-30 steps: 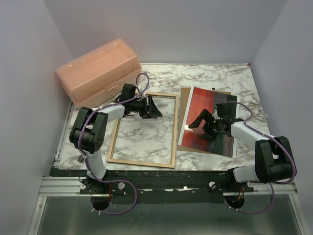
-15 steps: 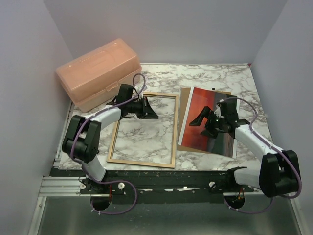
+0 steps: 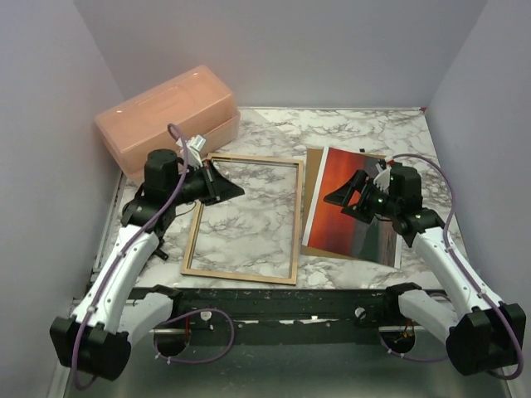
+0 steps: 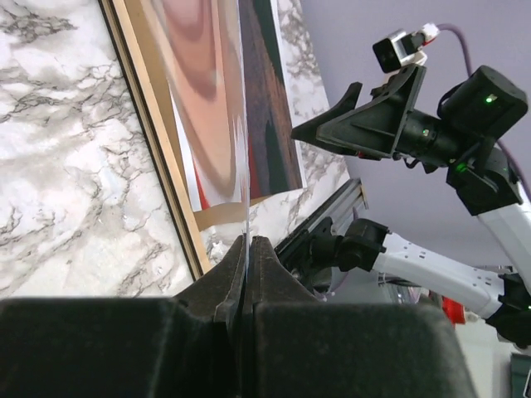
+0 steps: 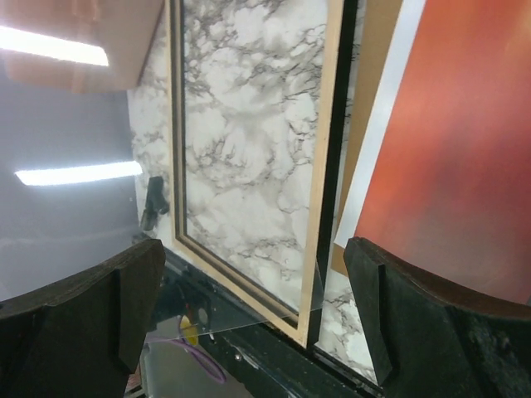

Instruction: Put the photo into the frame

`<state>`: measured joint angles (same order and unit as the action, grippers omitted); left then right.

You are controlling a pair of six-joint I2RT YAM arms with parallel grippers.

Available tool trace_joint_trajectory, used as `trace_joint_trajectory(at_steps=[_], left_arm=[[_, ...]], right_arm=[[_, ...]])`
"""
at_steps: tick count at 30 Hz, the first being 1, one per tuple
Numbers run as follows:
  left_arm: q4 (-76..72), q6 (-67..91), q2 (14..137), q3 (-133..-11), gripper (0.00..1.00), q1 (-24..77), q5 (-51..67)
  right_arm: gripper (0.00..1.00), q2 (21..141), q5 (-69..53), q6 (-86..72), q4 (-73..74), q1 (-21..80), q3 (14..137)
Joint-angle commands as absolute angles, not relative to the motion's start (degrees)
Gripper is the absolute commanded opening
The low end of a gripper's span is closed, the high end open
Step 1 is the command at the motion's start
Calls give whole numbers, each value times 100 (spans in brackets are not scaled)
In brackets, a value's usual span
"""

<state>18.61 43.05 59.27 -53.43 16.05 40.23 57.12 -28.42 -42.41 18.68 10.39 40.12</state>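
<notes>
The frame (image 3: 296, 220) lies tan back up on the marble table, empty inside. The photo (image 3: 340, 230) lies sunset side up to its right, on a brown backing board (image 3: 312, 166). My left gripper (image 3: 231, 189) hovers over the frame's far left corner, shut on a thin clear sheet (image 4: 243, 124) seen edge-on in the left wrist view. My right gripper (image 3: 344, 199) is open and empty above the photo's middle. The right wrist view shows the frame (image 5: 325, 166), the photo (image 5: 465, 149) and the clear sheet (image 5: 83, 166) reflecting lights.
A pink plastic box (image 3: 166, 120) stands at the back left, just behind my left arm. Grey walls close in the table on three sides. The black rail (image 3: 274, 298) runs along the near edge.
My left arm has drawn back to the left, its gripper now over the frame's far left corner with the clear sheet. My right gripper has lifted over the photo.
</notes>
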Motion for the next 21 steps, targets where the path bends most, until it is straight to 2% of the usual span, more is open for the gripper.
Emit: trace_joint_trajectory(at_steps=[1,10,21], left_arm=[[2735,4504,4912,-5375,0,1380,3769],[3078,4693,4039,-5684,0,983,4338],[2076,5333,3738,-5695,0,940,5294]], right_arm=[[100,5435,-3439,-4348,1558,1027,3847],[100,5528,-4700,-5167,-455,1028,3268],[100,6101,-5590,-5847,-2200,1026,3136]])
